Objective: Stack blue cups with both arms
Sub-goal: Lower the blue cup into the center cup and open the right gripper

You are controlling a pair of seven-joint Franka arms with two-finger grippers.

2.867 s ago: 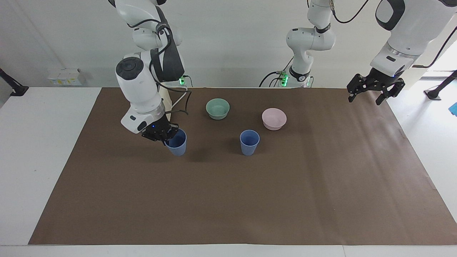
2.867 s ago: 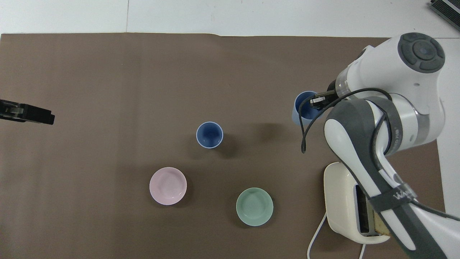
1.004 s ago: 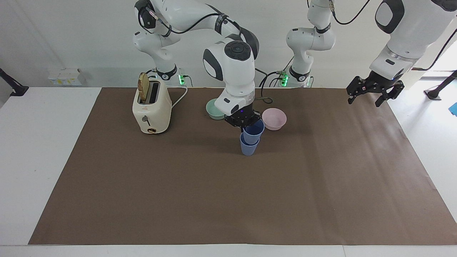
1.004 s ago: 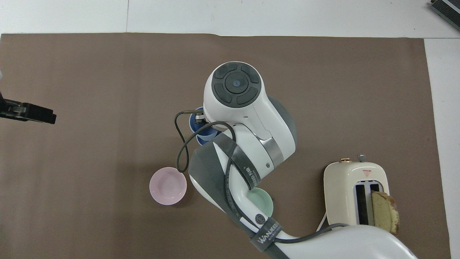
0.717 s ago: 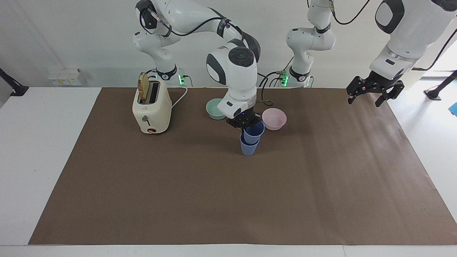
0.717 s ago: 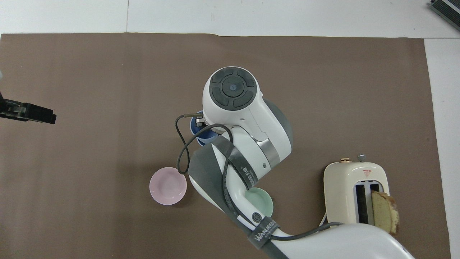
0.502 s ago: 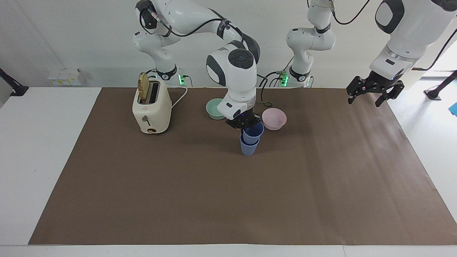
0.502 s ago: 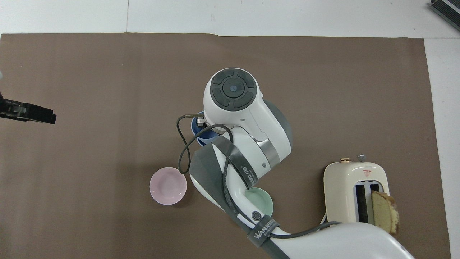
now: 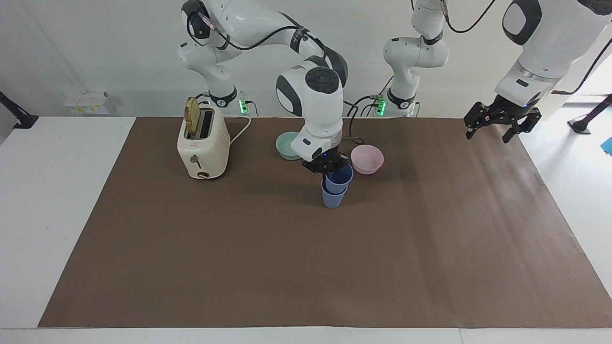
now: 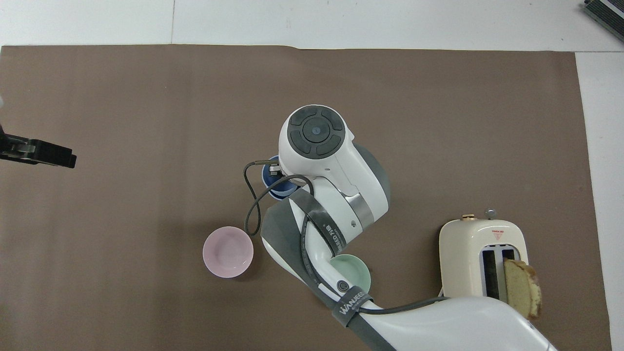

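Note:
Two blue cups stand mid-table. The upper blue cup [image 9: 340, 176] sits partly inside the lower blue cup [image 9: 332, 198], tilted a little, with its rim well above the lower one's. My right gripper [image 9: 329, 166] is shut on the upper cup's rim, on the side nearer the toaster. In the overhead view the right arm's wrist covers most of the cups [image 10: 271, 188]. My left gripper [image 9: 502, 122] is open and empty, waiting in the air over the mat's edge at the left arm's end; it also shows in the overhead view [image 10: 40, 152].
A cream toaster [image 9: 202, 144] with a bread slice stands toward the right arm's end. A teal bowl [image 9: 286, 143] and a pink bowl [image 9: 367, 159] sit nearer to the robots than the cups. A brown mat [image 9: 306, 267] covers the table.
My right arm carried a blue cup from beside the toaster to the other cup and sank it slightly deeper in the last second. The left arm has not moved.

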